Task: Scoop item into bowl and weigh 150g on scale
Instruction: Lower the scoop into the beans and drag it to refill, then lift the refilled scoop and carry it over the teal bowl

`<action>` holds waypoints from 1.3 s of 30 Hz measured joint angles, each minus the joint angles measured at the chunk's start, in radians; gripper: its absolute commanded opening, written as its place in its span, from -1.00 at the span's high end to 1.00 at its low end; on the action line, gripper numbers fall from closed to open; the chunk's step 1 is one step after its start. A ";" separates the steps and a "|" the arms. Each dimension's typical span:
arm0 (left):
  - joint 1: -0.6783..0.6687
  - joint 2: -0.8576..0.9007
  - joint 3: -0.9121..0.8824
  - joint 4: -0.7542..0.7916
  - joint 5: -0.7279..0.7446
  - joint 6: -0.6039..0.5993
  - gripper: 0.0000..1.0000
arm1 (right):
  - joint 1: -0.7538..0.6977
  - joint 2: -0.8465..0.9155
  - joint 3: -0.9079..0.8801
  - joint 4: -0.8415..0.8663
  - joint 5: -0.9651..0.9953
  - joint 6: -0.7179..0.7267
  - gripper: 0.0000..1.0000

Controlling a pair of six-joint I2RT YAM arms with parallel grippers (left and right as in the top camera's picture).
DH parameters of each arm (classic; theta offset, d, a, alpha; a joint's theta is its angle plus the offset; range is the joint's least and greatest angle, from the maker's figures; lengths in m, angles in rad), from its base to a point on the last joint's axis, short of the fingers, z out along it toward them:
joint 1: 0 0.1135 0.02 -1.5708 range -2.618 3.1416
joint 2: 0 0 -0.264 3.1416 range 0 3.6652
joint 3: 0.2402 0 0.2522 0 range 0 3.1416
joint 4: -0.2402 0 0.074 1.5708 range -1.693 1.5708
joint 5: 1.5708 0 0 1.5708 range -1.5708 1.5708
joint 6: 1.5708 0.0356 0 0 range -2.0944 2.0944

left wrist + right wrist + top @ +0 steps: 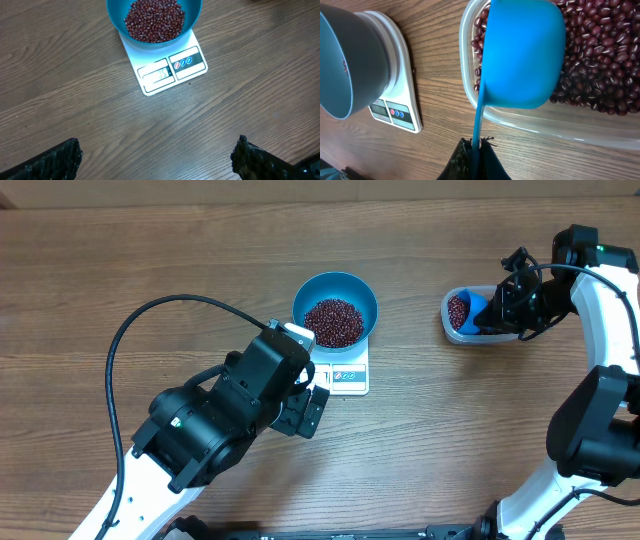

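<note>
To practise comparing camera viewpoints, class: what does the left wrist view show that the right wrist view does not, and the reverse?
Only the left wrist view: the heap of small dark red-brown beans inside the round bright-blue bowl, seen from above, and the black left fingers spread wide. Only the right wrist view: the small blue plastic scoop at the clear plastic tub of more beans, its handle clamped in the right fingers. Both: that bowl standing on the flat white rectangular scale, on the brown wooden table.

Overhead looks straight down on the whole table [150, 260]. Left wrist looks down, fairly near, at scale [156, 75] and bowl [115, 17]. Right wrist sits close over scoop [525, 55] and tub [570, 131]. All three share scale, bowl.
</note>
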 measured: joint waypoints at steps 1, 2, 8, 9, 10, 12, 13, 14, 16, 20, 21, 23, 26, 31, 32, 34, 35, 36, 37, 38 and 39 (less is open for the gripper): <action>0.000 0.000 0.000 0.000 0.000 0.000 -0.99 | 0.000 0.000 0.000 -0.001 0.000 -0.008 0.92; 0.000 0.000 0.000 0.000 0.000 0.000 -0.99 | 0.000 0.000 0.000 -0.001 0.000 -0.011 0.92; 0.000 0.000 0.000 0.000 0.000 0.000 -0.99 | -0.024 0.000 -0.016 0.001 -0.021 -0.036 0.92; 0.000 0.000 0.000 0.000 0.000 0.000 -0.99 | -0.033 0.000 -0.021 0.002 -0.033 -0.045 0.92; 0.000 0.000 0.000 0.000 0.000 0.000 -0.99 | -0.042 0.000 -0.026 0.001 -0.047 -0.055 0.92; 0.000 0.000 0.000 0.000 0.000 0.000 -0.99 | -0.066 0.000 -0.033 0.001 -0.076 -0.071 0.92; 0.000 0.000 0.000 0.000 0.000 0.000 -0.99 | -0.072 0.000 -0.033 0.001 -0.082 -0.072 0.92; 0.000 0.000 0.000 0.000 0.000 0.000 -0.99 | -0.080 0.000 -0.033 0.000 -0.090 -0.077 0.92; 0.000 0.000 0.000 0.000 0.000 0.000 -0.99 | -0.085 0.000 -0.035 0.003 -0.098 -0.081 0.92; 0.000 0.000 0.000 0.000 0.000 0.000 -0.99 | -0.089 0.000 -0.082 0.036 -0.116 -0.093 0.92; 0.000 0.000 0.000 0.000 0.000 0.000 -0.99 | -0.089 0.000 -0.092 0.045 -0.120 -0.094 0.92; 0.000 0.000 0.000 0.000 0.000 0.000 -0.99 | -0.093 0.000 -0.119 0.058 -0.133 -0.101 0.92; 0.000 0.000 0.000 0.000 0.000 0.000 -0.99 | -0.101 0.000 -0.132 0.065 -0.149 -0.105 0.92; 0.000 0.000 0.000 0.000 0.000 0.000 -0.99 | -0.123 0.000 -0.139 0.067 -0.186 -0.108 0.92; 0.000 0.000 0.000 0.000 0.000 0.000 -0.98 | -0.132 0.000 -0.141 0.064 -0.200 -0.111 0.92; 0.000 0.000 0.000 0.000 0.000 0.000 -0.99 | -0.154 0.000 -0.143 0.051 -0.232 -0.122 0.92; 0.000 0.000 0.000 0.000 0.000 0.000 -0.99 | -0.164 0.000 -0.143 0.047 -0.246 -0.124 0.92; 0.000 0.000 0.000 0.000 0.000 0.000 -0.99 | -0.174 0.000 -0.143 0.042 -0.257 -0.127 0.92; 0.000 0.000 0.000 0.000 0.000 0.000 -0.99 | -0.184 0.000 -0.143 0.039 -0.270 -0.130 0.92; 0.000 0.000 0.000 0.000 0.000 0.000 -0.99 | -0.191 0.000 -0.143 0.037 -0.280 -0.131 0.92; 0.000 0.000 0.000 0.000 0.000 0.000 -0.99 | -0.202 0.000 -0.143 0.034 -0.296 -0.133 0.92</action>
